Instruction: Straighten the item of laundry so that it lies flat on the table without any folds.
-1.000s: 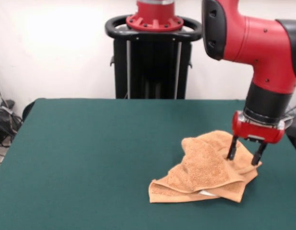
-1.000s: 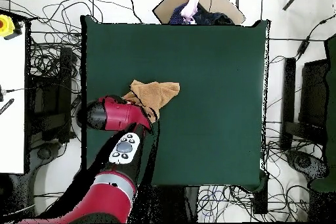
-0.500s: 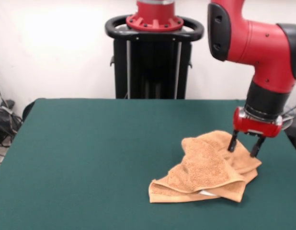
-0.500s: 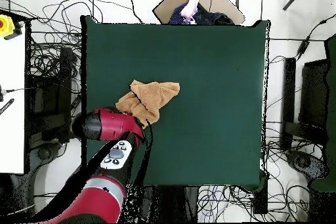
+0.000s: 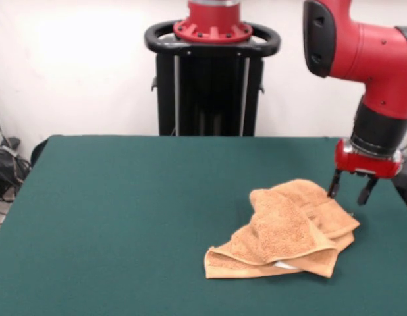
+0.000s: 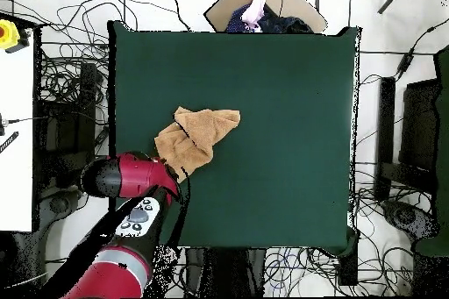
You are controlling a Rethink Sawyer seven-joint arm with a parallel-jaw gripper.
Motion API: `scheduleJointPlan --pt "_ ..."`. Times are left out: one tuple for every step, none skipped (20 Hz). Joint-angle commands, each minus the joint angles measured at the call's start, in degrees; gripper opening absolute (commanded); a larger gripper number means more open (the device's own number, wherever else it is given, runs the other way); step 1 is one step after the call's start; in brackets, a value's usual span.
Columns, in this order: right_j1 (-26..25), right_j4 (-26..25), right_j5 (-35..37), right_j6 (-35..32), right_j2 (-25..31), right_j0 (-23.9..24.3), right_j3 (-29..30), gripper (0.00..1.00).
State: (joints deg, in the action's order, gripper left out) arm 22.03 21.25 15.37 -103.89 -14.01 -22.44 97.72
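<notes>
The end effector (image 5: 351, 189) hangs with its 2 fingers spread apart and nothing between them, just above the towel's far corner. The towel (image 5: 287, 228) lies below it and mostly off to one side, toward the middle of the surface (image 5: 124, 217), bunched into overlapping layers with a thick fold draped across the top and a small white tag peeking out under the edge farthest from the end effector.

The main risk, as I judge it, is a pinch that catches 2 or more layers at once: the corner nearest the end effector looks stacked, and pulling a doubled corner would drag the whole bundle across the surface rather than open it. A grasp set too shallow could also slip off the terry pile. The end effector sits close to the surface's side edge, so a pull in that direction could carry cloth over the rim.

In the overhead view the towel (image 6: 195, 134) reads as a rough wedge, its long axis running diagonally from the end effector (image 6: 178, 175) up and away toward the surface's interior, with the broad crumpled end nearest the arm.
</notes>
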Motion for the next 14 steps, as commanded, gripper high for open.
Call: scheduleJointPlan --pt "0.2 4.8 0.3 -16.7 2.3 0.7 1.3 1.00" --pt "-0.1 5.0 -0.1 -16.8 2.2 0.6 1.0 1.00" --pt "-0.6 5.2 -0.6 -16.9 1.9 0.4 0.5 1.00" --pt "-1.1 5.4 -1.1 -17.0 1.2 0.0 0.0 1.00" --pt "-1.5 5.5 -1.4 -17.1 0.5 -0.4 -0.5 1.00" --pt "-1.9 5.6 -1.6 -17.1 -0.3 -0.8 -1.0 1.00" --pt "-2.0 5.8 -1.8 -17.3 -0.9 -1.1 -1.0 1.00" --pt "-2.1 5.9 -1.6 -17.3 -1.7 -1.5 -1.5 1.00" --pt "-2.2 5.9 -1.6 -17.3 -2.7 -1.9 -1.7 1.00" --pt "-2.2 5.9 -1.2 -17.4 -3.6 -2.4 -2.0 1.00" --pt "-2.4 5.9 -0.9 -17.4 -4.5 -2.7 -2.3 1.00" --pt "-2.5 6.0 -0.8 -17.4 -5.2 -3.1 -2.5 1.00" --pt "-2.9 6.1 -0.8 -17.5 -5.9 -3.5 -2.9 1.00" --pt "-3.4 6.3 -1.1 -17.7 -6.4 -3.9 -3.1 1.00"
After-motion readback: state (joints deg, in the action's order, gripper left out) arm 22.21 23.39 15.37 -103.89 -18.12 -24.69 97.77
